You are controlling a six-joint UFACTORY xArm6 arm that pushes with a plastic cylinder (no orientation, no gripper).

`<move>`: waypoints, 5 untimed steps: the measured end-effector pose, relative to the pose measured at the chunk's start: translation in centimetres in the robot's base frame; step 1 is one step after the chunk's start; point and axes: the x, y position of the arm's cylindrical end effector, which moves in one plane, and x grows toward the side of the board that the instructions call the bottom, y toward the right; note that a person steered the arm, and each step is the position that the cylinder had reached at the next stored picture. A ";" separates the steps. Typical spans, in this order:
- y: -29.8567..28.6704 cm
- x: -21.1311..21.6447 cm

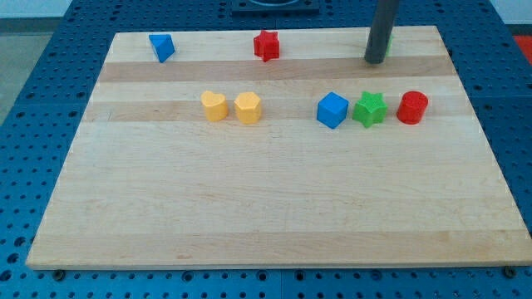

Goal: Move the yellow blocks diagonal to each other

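A yellow heart block (214,106) and a yellow hexagon block (248,108) lie side by side, almost touching, left of the board's middle. My tip (375,61) rests near the board's top edge at the view's right, far from both yellow blocks. A sliver of green (388,46) shows just behind the rod; its shape is hidden.
A blue cube (332,110), a green star (370,109) and a red cylinder (412,108) stand in a row at the view's right, below my tip. A blue triangular block (162,47) and a red star (266,46) lie near the board's top edge (274,34).
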 end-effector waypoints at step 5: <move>-16.7 4.1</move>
